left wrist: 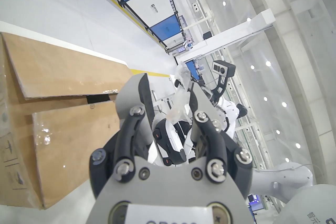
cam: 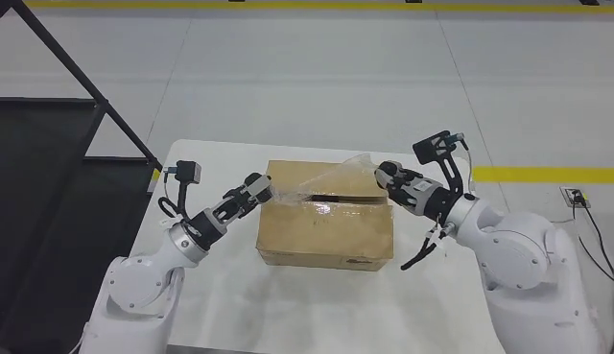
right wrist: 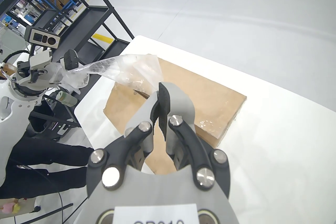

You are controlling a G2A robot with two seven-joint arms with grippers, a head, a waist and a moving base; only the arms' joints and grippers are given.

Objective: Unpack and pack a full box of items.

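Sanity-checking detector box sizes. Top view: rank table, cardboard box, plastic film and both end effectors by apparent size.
1. table
2. cardboard box
3. plastic film, a long thin strip; its see-through edges make the extent unsure
4. left end effector and right end effector: look alike, not ranked
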